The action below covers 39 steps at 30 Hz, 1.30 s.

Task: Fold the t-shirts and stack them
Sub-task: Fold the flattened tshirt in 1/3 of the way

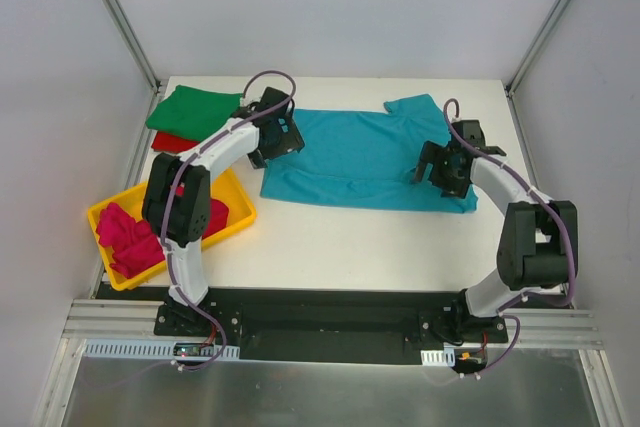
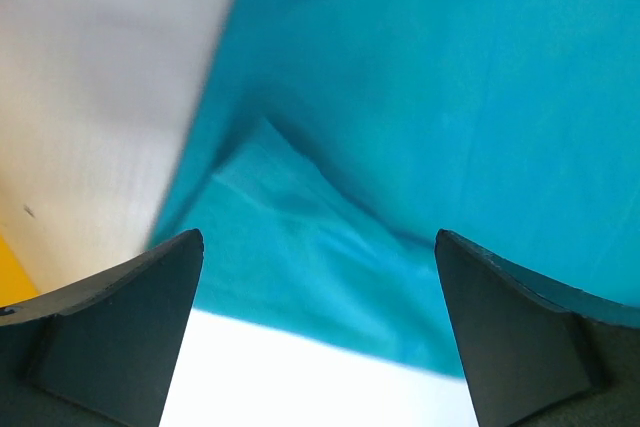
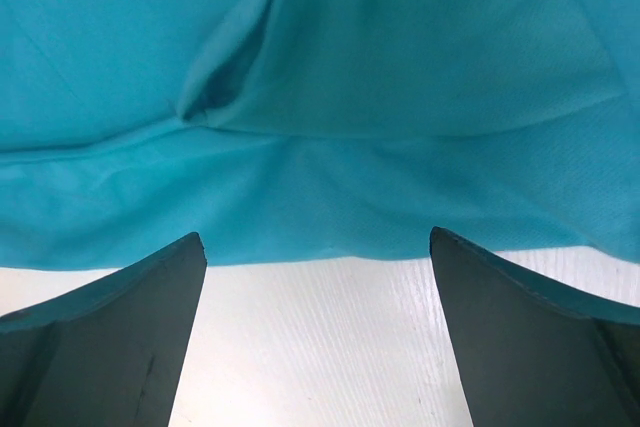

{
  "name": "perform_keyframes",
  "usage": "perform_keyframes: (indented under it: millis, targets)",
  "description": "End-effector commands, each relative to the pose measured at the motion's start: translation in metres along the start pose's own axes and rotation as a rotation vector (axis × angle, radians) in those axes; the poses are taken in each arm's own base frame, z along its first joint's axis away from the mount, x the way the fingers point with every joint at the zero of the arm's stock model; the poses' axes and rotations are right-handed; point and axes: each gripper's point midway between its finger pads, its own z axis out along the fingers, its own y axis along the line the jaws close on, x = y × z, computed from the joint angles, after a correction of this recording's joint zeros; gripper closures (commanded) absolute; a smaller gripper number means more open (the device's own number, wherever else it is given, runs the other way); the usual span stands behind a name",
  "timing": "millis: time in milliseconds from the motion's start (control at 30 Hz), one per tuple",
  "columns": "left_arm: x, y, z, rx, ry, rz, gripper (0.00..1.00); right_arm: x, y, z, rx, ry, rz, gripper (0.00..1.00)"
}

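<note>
A teal-blue t-shirt [image 1: 365, 157] lies spread flat across the middle of the table. My left gripper [image 1: 284, 137] hovers open at its left edge; in the left wrist view the shirt [image 2: 420, 97] fills most of the frame, and its hem and bare table lie between the open fingers of that gripper [image 2: 318, 242]. My right gripper [image 1: 426, 162] stands open over the shirt's right side. In the right wrist view a fold of teal cloth [image 3: 400, 57] lies just beyond this gripper [image 3: 317, 242], which holds nothing. A folded green t-shirt [image 1: 195, 107] rests on a red one [image 1: 172, 142] at the back left.
A yellow tray [image 1: 238, 215] at the front left holds crumpled magenta-pink t-shirts [image 1: 130, 237]. White enclosure walls and metal posts ring the table. The left arm reaches over the tray's far corner.
</note>
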Motion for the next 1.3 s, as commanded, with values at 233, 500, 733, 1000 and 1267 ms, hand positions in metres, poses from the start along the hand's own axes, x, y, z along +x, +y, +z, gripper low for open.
perform_keyframes:
  millis: [233, 500, 733, 1000, 1267]
  targets:
    - [0.058, -0.010, 0.002, 0.065, 0.130, 0.072, 0.01, -0.067, 0.078, 0.038, -0.194, 0.028, 0.020, 0.04]
    - [0.056, -0.004, -0.002, 0.059, 0.120, 0.094, 0.01, -0.135, 0.105, 0.065, -0.218, -0.025, 0.029, 0.04]
    - [0.054, -0.011, -0.006, 0.090, 0.123, 0.098, 0.01, -0.108, 0.047, 0.017, 0.014, -0.073, -0.030, 0.04]
    - [0.078, -0.017, 0.018, 0.100, 0.243, 0.092, 0.01, -0.029, -0.018, 0.035, 0.082, 0.127, 0.082, 0.04]
    - [0.126, 0.023, 0.018, 0.021, 0.344, 0.117, 0.01, 0.005, -0.060, 0.038, 0.124, 0.199, 0.234, 0.04]
